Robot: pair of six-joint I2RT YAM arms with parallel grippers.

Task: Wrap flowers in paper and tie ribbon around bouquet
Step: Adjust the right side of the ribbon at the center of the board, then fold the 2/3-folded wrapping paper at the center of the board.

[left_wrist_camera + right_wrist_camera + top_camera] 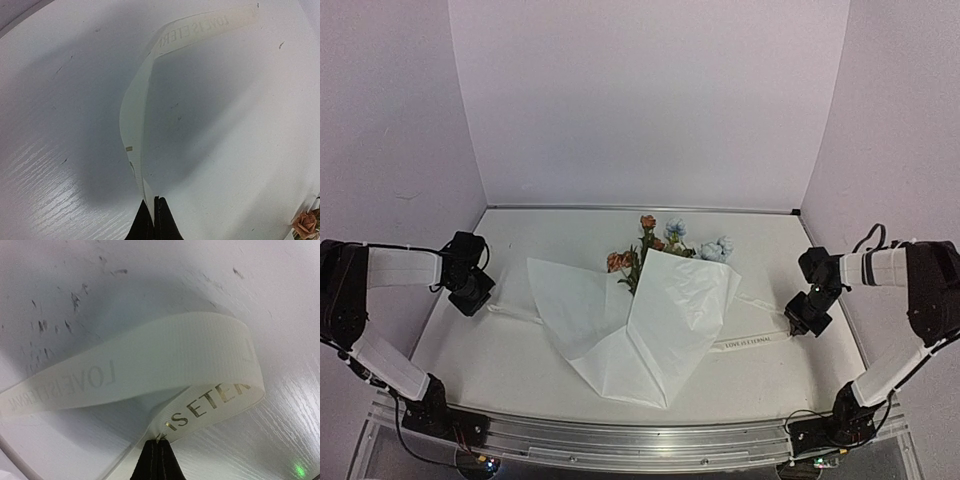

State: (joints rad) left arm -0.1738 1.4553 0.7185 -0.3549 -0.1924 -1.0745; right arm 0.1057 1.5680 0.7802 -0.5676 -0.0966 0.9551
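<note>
Two arms, one at each side of the table [500, 360], both low over its white top.

Centre of table: paper [665, 320], white and crinkly, folded loosely over the flowers [665, 235]. One flap lies spread to the left. The larger flap covers the stems and comes to a point toward the near edge. Blooms stick out past the far edge of the sheet: orange-pink at left and top, pale blue-white at right. Some green leaf shows at the fold.

Ribbon [750, 342]: narrow whitish band held up off the table in a loop right of the paper, gold lettering on it. It runs from the paper's right edge out to the right gripper [792, 328]. A thinner stretch shows on the left side too, between the paper's left flap and the left gripper [485, 304]. Under the sheet it is hidden.

Left gripper: jaws pressed together, pinching the ribbon. In the left wrist view the band rises from between the dark fingers [161, 222] and curves off up and to the right, twisted partway. One orange bloom sits at that view's lower right corner.

Right gripper: jaws likewise together, clamped on the ribbon. In the right wrist view the band loops out from the fingers [152, 462] and doubles back to the left, its shadow on the table beneath.
</note>
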